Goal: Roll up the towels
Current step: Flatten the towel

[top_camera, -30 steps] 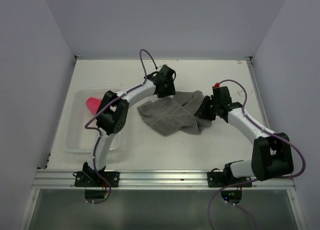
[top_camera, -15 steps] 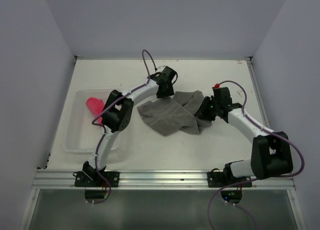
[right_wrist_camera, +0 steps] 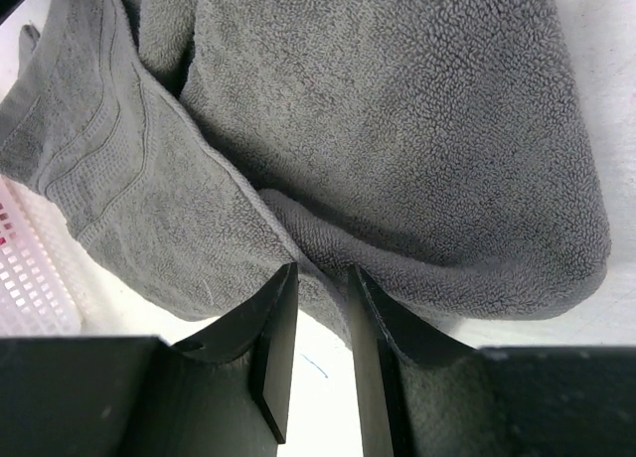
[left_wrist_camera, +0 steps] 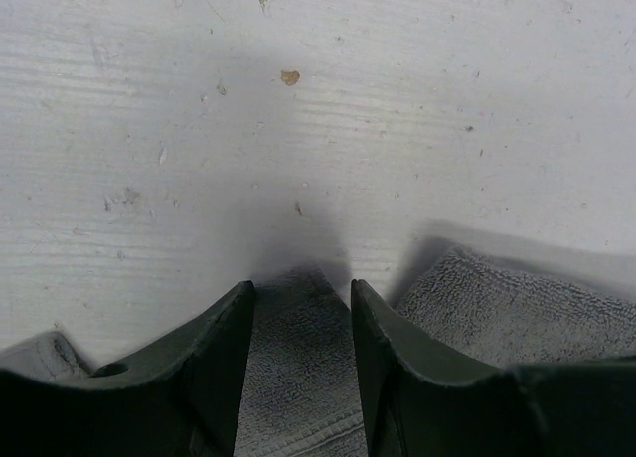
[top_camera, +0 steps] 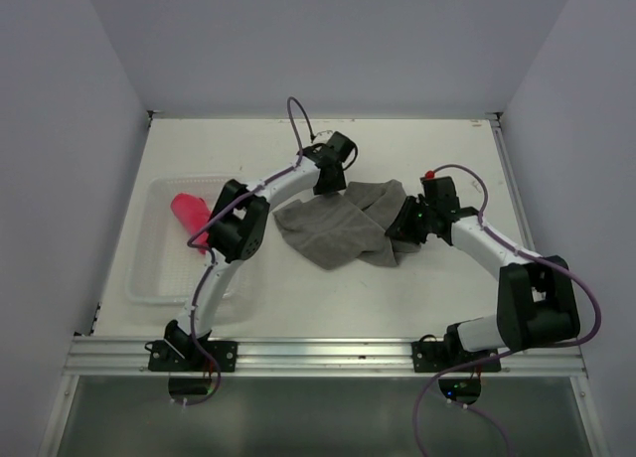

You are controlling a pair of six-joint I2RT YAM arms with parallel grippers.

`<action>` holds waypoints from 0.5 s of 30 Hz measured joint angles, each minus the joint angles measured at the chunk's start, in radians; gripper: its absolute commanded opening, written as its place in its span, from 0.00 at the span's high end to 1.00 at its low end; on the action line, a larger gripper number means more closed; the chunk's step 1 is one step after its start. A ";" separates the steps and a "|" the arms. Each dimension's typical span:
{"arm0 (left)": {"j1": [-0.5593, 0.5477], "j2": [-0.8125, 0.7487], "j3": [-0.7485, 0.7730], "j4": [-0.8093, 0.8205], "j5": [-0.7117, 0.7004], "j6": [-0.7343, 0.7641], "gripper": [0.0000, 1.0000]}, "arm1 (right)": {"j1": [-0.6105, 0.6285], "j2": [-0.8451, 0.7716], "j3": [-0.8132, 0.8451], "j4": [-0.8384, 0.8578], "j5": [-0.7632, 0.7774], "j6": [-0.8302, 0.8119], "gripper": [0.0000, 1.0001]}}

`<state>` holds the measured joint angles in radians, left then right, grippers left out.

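Observation:
The grey towel (top_camera: 338, 228) lies crumpled on the table between the arms. The pink towel (top_camera: 189, 217) sits in the white basket (top_camera: 149, 278) at the left. My left gripper (top_camera: 337, 185) is at the grey towel's far edge. In the left wrist view its open jaws (left_wrist_camera: 301, 283) straddle a flat corner of that towel (left_wrist_camera: 298, 378). My right gripper (top_camera: 397, 229) is at the towel's right side. In the right wrist view the gripper (right_wrist_camera: 323, 270) stands narrow, and a folded edge of the grey towel (right_wrist_camera: 397, 129) fills the gap between its tips.
The white perforated basket (right_wrist_camera: 30, 268) also shows at the left edge of the right wrist view. Grey walls close in the table on three sides. A metal rail (top_camera: 328, 353) with both arm bases runs along the near edge.
Both pairs of jaws have narrowed a little. The left arm's elbow has shifted right, uncovering more of the pink towel. The grey towel has not moved.

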<state>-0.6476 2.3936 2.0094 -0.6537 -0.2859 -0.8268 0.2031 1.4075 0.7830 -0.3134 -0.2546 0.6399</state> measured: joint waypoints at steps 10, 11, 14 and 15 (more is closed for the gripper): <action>-0.032 0.044 0.080 -0.107 -0.101 0.026 0.80 | -0.005 0.000 -0.006 0.013 -0.020 0.011 0.71; -0.034 0.044 0.081 -0.115 -0.108 0.029 0.87 | -0.005 0.000 -0.006 0.013 -0.023 0.011 0.71; -0.039 0.044 0.084 -0.128 -0.122 0.037 1.00 | -0.007 0.000 -0.006 0.014 -0.025 0.012 0.71; -0.040 0.045 0.085 -0.133 -0.124 0.037 1.00 | -0.007 0.000 -0.006 0.014 -0.025 0.011 0.71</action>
<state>-0.6880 2.4382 2.0945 -0.7864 -0.4095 -0.7898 0.1959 1.4071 0.7765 -0.2996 -0.2798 0.6514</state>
